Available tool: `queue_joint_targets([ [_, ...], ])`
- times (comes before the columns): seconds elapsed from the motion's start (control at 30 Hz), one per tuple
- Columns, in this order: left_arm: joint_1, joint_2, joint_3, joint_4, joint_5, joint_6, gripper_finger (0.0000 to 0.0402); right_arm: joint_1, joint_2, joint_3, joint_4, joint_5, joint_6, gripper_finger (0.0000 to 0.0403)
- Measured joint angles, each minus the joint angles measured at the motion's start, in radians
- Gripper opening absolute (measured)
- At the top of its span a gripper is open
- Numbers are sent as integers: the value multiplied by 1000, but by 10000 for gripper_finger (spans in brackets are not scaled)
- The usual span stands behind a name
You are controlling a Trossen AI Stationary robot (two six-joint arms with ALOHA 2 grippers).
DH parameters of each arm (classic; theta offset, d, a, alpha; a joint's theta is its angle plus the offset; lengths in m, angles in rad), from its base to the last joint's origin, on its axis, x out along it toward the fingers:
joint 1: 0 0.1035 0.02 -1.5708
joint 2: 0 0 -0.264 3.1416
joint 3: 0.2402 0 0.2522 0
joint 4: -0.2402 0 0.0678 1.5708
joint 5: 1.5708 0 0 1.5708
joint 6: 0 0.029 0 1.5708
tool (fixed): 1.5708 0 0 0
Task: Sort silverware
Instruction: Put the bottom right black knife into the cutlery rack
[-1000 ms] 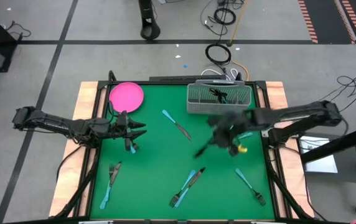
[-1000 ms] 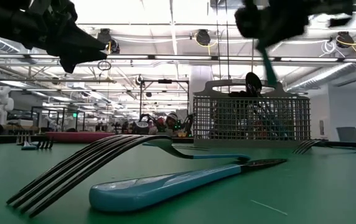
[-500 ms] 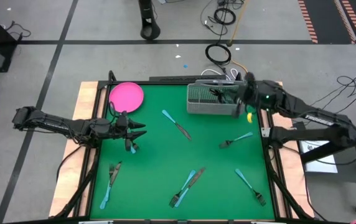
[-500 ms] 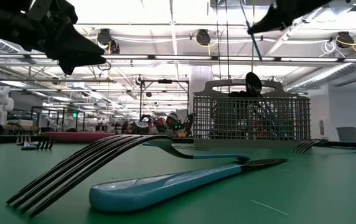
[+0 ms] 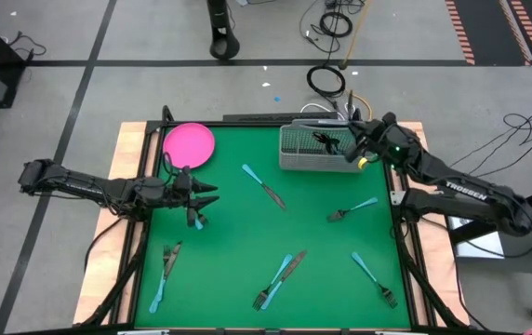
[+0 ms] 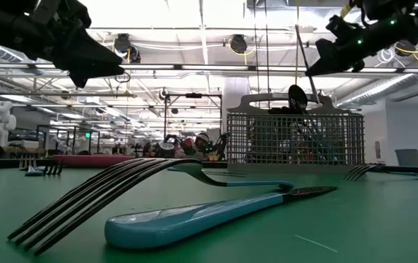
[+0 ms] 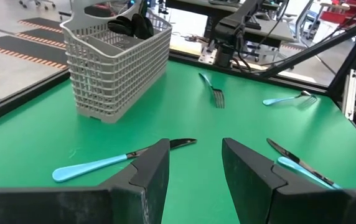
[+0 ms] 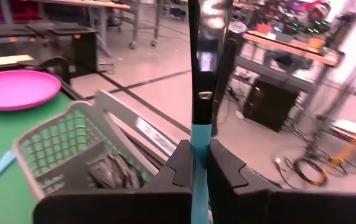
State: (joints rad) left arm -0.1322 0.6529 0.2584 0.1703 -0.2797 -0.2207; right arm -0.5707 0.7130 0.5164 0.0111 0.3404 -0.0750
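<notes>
- High view: silverware lies scattered on the green table (image 5: pixel 238 223); one knife (image 5: pixel 264 186) sits near the middle, a fork (image 5: pixel 352 208) to its right, and more pieces lie along the near edge. The gray basket (image 5: pixel 326 149) stands at the far edge, with the pink plate (image 5: pixel 189 142) to its left. The right gripper (image 5: pixel 357 147) hangs over the basket's right end; the left gripper (image 5: pixel 201 195) waits above the table's left side.
- Low view: a fork (image 6: pixel 107 190) rests beside a blue-handled knife close to the camera. Above the basket (image 6: pixel 295 140), the right gripper (image 6: pixel 318 58) holds a thin knife (image 6: pixel 305 58) upright.
- Left wrist view: the left gripper (image 7: pixel 195 163) has its fingers apart and holds nothing; a knife (image 7: pixel 122 158) lies on the table just ahead.
- Right wrist view: the right gripper (image 8: pixel 200 163) is clamped on the knife (image 8: pixel 204 74) by its blue handle, blade pointing away, above the basket (image 8: pixel 78 149).
</notes>
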Motion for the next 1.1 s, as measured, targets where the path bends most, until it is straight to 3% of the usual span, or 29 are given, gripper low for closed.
queue_joint_targets([
  [0.53, 0, 0, 0, -23, 14, -2, 150, 1, -47, -1, -267, 166, 84, 0],
  [1.1, 0, 0, 0, -23, 14, -3, 150, 4, -57, -165, -137, 164, 188, 0],
])
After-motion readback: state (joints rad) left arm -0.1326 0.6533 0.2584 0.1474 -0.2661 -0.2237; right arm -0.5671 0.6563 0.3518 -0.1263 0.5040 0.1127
